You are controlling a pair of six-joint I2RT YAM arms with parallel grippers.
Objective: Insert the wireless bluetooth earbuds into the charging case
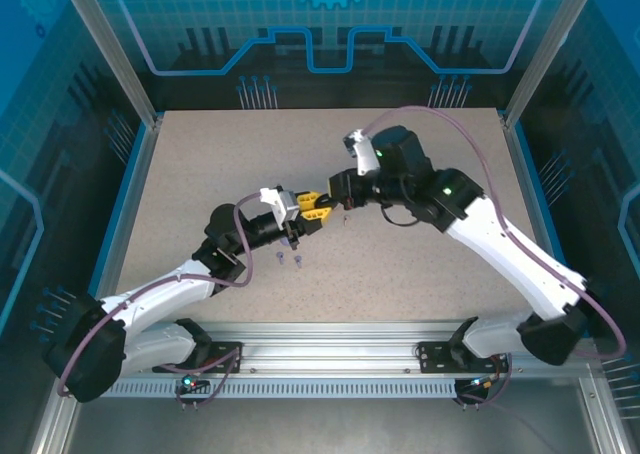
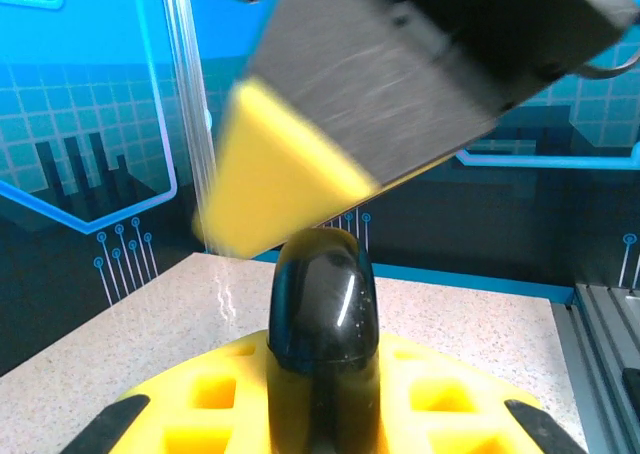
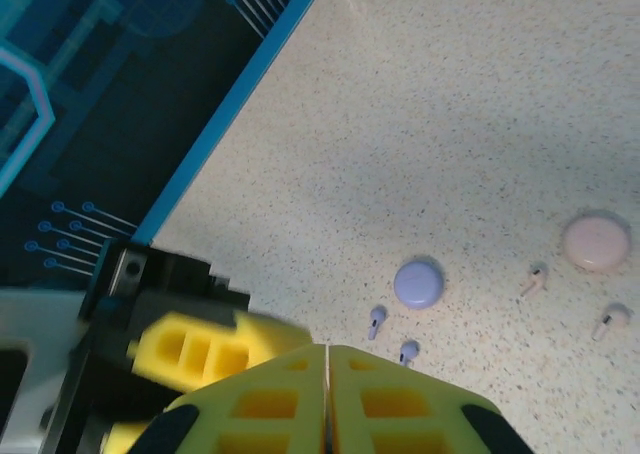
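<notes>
Speckled tabletop (image 3: 480, 124) carries the lilac case (image 3: 418, 283). Two lilac earbuds (image 3: 376, 320) lie just beside it, with pink earbuds (image 3: 535, 279) beyond, near a pink case (image 3: 596, 241). The right wrist view shows these, below the right gripper (image 3: 327, 394), whose fingers are pressed together. The left wrist view instead shows the left gripper (image 2: 325, 399) clamped on a glossy black case (image 2: 322, 304), probably held up for loading.

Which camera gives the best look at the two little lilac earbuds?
The right wrist view: the lilac earbuds lie loose on the table beside the round lilac case, with their stems visible. The top external view gives them as two tiny purplish specks mid-table.
</notes>
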